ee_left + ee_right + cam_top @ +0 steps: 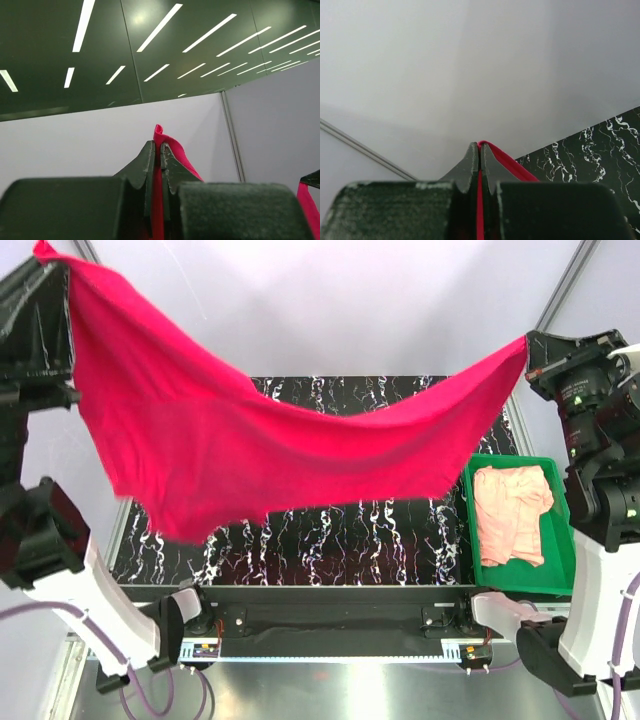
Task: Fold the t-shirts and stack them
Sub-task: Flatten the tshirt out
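Red shirt [270, 450]: held aloft over the worktop [350, 530], strung in a sagging span between both arms, its lower edge hanging deeper at the left. The left tool [157, 147] is clamped tight on one upper corner and the right tool [480, 147] on the opposite one, each pinching only a thin fold of cloth. Pink shirt [512, 510]: crumpled in the tray [520, 580] at the worktop's right side, not yet folded. Risks, as judged: either slim pinch may slip if the arms pull apart or descend fast, dropping the cloth in a heap. The uneven hang may also lay it down skewed, creased, or trailing over the tray.
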You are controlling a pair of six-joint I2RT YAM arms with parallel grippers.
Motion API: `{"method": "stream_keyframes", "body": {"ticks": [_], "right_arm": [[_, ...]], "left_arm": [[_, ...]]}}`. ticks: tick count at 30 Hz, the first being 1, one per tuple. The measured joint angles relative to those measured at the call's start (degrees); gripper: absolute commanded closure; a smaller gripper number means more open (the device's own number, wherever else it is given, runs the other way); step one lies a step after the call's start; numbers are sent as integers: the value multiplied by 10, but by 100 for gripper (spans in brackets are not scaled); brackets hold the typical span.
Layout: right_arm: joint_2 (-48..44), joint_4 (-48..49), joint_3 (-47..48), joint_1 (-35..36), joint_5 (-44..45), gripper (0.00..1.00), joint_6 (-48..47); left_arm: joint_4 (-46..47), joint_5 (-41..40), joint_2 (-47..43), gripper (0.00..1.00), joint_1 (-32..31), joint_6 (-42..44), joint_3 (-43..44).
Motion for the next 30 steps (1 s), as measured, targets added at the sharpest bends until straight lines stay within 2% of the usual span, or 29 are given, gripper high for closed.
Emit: {"method": "stream_keyframes", "body": {"ticks": [5,10,16,20,25,30], "right_arm": [[-1,2,-21,0,-1,100,9],[68,8,-52,0,-1,100,39],[191,47,-148,0,-16,100,62],[283,93,-201,0,-31,100,66],[399,169,-210,0,-44,100,61],[525,209,-165,0,-50,100,47]], "left_arm": [[-1,-4,-46,100,-19,39,-94],[-11,-6,-46,100,-31,88,-245],[-34,-14,29,100,-61,161,-454],[-39,-20,118,100,-86,212,-543],[-22,-19,257,100,-95,252,-568],[-26,-17,427,100,-94,269,-484]]}}
